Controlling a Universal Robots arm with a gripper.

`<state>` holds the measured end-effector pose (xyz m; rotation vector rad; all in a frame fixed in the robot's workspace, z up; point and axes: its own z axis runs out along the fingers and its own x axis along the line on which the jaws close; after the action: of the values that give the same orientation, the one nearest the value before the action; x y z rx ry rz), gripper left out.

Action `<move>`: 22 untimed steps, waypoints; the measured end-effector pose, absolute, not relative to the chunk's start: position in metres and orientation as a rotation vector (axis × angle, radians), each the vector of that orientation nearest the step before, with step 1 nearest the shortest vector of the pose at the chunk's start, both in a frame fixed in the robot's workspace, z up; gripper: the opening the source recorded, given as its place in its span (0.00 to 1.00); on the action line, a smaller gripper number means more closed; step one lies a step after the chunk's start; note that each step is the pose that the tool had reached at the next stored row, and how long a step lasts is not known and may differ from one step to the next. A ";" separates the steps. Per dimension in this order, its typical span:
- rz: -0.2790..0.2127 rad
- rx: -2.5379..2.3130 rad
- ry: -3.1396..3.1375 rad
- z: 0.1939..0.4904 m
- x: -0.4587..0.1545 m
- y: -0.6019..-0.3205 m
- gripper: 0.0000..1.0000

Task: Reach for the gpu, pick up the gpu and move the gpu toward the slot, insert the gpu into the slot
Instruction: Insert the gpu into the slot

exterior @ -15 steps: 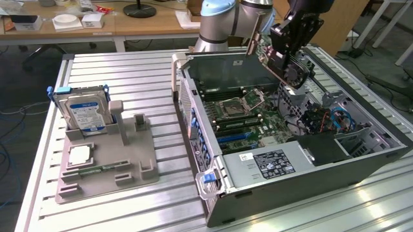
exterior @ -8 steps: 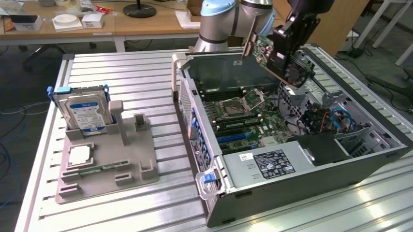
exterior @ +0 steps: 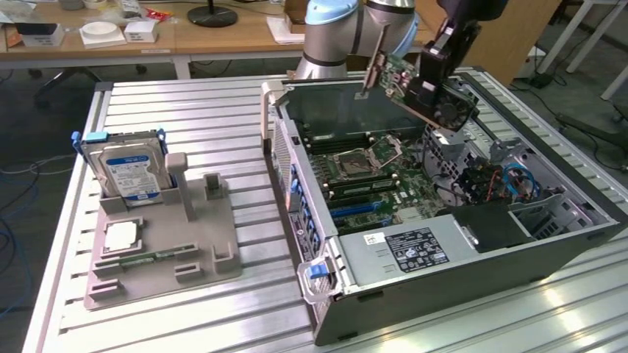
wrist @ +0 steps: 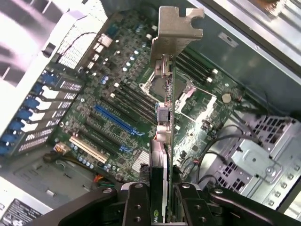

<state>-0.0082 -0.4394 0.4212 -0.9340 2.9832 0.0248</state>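
Observation:
The gpu [exterior: 407, 84], a green and black card with a fan and a metal end bracket, hangs tilted above the open computer case. My gripper [exterior: 439, 70] is shut on it from above. In the wrist view the gpu [wrist: 163, 155] shows edge-on between my black fingers [wrist: 136, 205], with its bracket pointing away from me over the motherboard. The gripper [wrist: 162, 209] clamps the card around its middle. The slot [wrist: 117, 120] is a long blue strip on the green motherboard, off to one side of the card and well below it. The slot [exterior: 357, 209] lies near the case's middle.
A silver processor socket [exterior: 354, 163] and black memory slots sit beside the slot. A power supply [exterior: 412, 246] fills the case's near end and a metal drive cage [wrist: 254, 155] lines one side. On the exterior view's left, a grey fixture [exterior: 162, 250] holds a hard drive [exterior: 128, 165].

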 end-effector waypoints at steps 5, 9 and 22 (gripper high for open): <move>0.026 -1.070 2.938 0.421 -0.008 -0.439 0.27; 0.027 -1.175 2.898 0.421 -0.008 -0.439 0.27; 0.029 -1.500 2.746 0.420 -0.008 -0.439 0.27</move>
<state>-0.0082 -0.4393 0.4201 -1.4998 2.7465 0.0291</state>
